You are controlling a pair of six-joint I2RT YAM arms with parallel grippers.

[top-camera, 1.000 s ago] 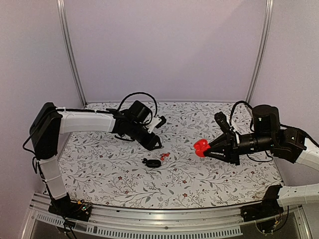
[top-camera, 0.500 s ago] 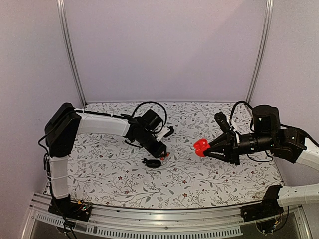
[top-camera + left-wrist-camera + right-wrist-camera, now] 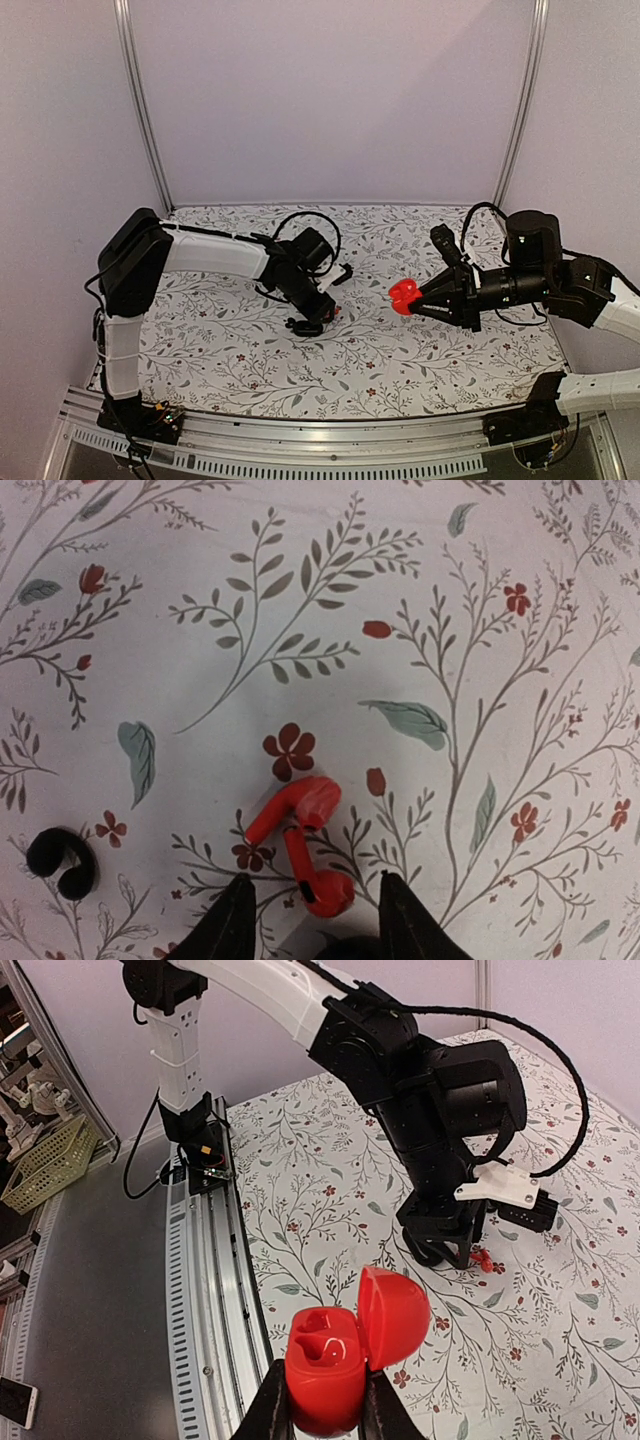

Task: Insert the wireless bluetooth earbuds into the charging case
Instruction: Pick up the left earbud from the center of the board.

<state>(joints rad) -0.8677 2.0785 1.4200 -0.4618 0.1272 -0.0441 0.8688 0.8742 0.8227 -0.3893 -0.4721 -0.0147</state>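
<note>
Top external view first: your left end effector (image 3: pixel 318 314) is down near the middle of the floral tabletop (image 3: pixel 420 360), right beside a speck of red that is the red earbuds (image 3: pixel 333 312). Your right end effector (image 3: pixel 420 296) hangs above the tabletop well apart to the right, pinching the open red charging case (image 3: pixel 404 293). Pale lilac walls and two aluminium uprights (image 3: pixel 140 110) close in the cell. Left wrist view: the two red earbuds (image 3: pixel 310 802) lie touching each other on the leaf-and-flower print. Your fingers (image 3: pixel 235 925) stand spread, one on each side of the nearer bud and not on it yet. A small black curled piece (image 3: pixel 58 863) lies well off to the left; I can't tell what it is. I'd judge you are at the pick of the first bud, with none in the case. The next move calls for closing squarely on that nearer bud without dragging its neighbour, then carrying it across to the case. Right wrist view: the case (image 3: pixel 325 1360) sits clamped between the fingers with its lid hinged back. The moulded well that shows is empty and faces up, so you have a clear target. Beyond the tabletop's aluminium rail (image 3: pixel 200 1290) you see grey floor and a pale basket (image 3: pixel 50 1160).
</note>
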